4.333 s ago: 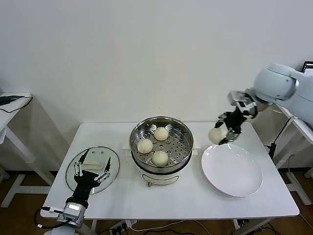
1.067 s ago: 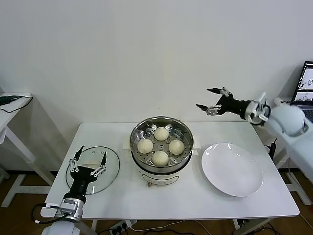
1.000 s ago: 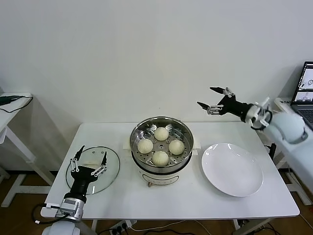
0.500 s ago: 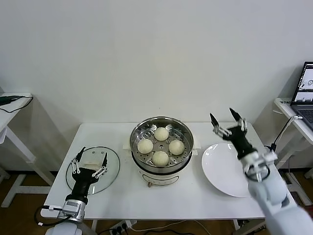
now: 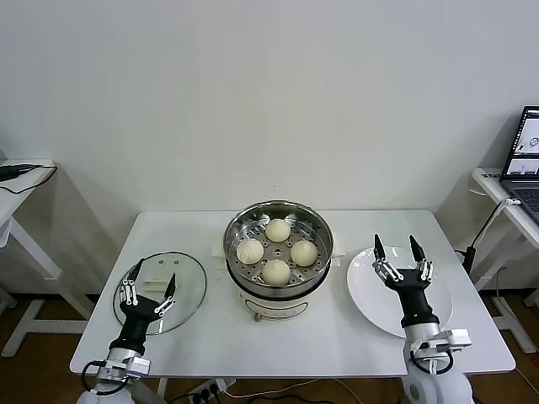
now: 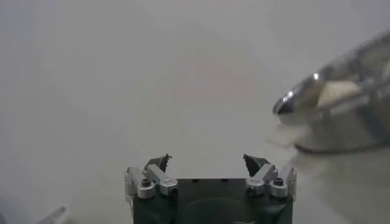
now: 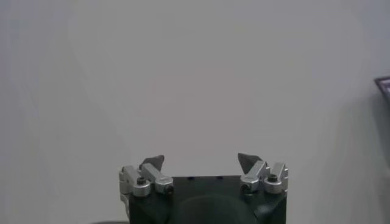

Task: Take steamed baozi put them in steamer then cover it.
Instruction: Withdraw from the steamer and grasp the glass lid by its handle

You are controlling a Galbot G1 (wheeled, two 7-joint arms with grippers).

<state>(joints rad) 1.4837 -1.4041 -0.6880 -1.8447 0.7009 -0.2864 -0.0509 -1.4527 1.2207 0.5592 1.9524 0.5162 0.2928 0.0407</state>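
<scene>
The steamer, a shiny steel pot on a white base, stands mid-table with several cream-white steamed baozi on its perforated tray. It has no cover on it. Its glass lid with a white handle lies flat at the table's left. My left gripper points level over the lid's near part, open and empty. Over the near part of the white plate my right gripper also points about level, open and empty. In the left wrist view the open gripper faces the wall, with the steamer off to one side. The right wrist view shows the open gripper against bare wall.
A side table with a cable stands at the far left. A laptop sits on a stand at the far right. The white table's front edge runs just before both arms.
My right arm has turned to point about level over the plate, still open. My left gripper has drawn slightly toward the front edge.
</scene>
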